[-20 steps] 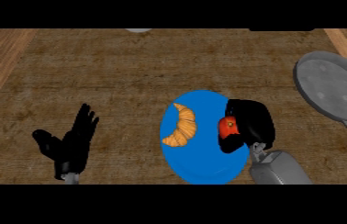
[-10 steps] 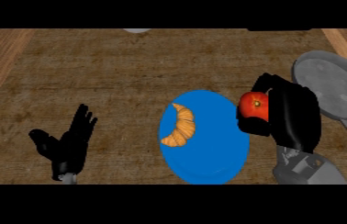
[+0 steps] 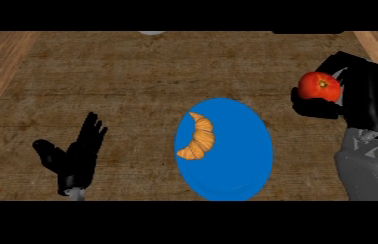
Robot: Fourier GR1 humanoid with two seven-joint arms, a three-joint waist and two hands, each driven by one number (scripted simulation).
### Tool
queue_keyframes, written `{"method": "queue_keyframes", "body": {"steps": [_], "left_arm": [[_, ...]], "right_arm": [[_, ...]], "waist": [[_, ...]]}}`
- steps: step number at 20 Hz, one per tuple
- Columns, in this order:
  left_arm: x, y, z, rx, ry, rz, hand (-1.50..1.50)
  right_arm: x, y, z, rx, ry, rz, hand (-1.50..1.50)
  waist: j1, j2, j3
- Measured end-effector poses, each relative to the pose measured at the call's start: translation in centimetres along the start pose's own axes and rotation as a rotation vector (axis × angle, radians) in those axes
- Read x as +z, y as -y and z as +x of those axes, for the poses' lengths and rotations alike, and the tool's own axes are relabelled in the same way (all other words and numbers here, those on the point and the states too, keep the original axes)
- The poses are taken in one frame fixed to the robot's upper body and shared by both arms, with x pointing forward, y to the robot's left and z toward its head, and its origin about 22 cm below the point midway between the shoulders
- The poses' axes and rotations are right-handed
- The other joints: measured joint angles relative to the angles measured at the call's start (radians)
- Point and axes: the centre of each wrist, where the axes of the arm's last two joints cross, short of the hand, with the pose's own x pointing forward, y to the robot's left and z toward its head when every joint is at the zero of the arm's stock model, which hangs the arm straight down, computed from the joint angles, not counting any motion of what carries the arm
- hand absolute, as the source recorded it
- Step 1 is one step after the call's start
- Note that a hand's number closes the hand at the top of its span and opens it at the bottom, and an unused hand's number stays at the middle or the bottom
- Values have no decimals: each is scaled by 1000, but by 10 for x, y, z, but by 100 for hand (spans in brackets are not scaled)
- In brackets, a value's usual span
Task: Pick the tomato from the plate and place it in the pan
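Note:
The red tomato [image 3: 320, 85] is held up at the right edge of the head view, with my right hand [image 3: 354, 95] curled round it from the right and below. It is lifted off the blue plate [image 3: 235, 168], which lies at the centre with a croissant [image 3: 198, 137] on its left half. The pan is hidden behind my right hand and forearm. My left hand [image 3: 77, 155] rests open at the lower left, fingers up, away from the plate.
A white object [image 3: 152, 33] peeks in at the counter's far edge. Wooden trim [image 3: 16, 50] borders the counter at the left and at the top right corner.
My right hand has lifted the tomato off the plate and carried it up and to the right, covering the grey pan that showed earlier. The left hand has stayed still.

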Motion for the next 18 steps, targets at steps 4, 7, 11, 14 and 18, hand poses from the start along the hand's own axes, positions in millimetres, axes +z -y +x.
{"method": "queue_keyframes", "body": {"steps": [4, 7, 11, 14, 18], "left_arm": [[0, -3, -6, -1, 17, -6, 0], [-1, 0, -5, -5, 21, -8, 0], [-2, 3, -3, -4, 20, -19, 0], [-2, 5, 0, -10, 16, -28, 0], [-3, 9, -1, -14, 24, -35, 0]], "right_arm": [[-28, -2, -28, -30, -31, -28, 150], [-52, -3, -45, 7, -49, -62, 150], [-83, -13, -86, 31, -77, -96, 150], [-105, -20, -111, 57, -99, -115, 150], [-120, -27, -150, 21, -126, -118, 150]], "waist": [[2, 1, 1], [5, 1, 1], [14, 5, 2], [23, 9, 1], [32, 13, 2]]}}
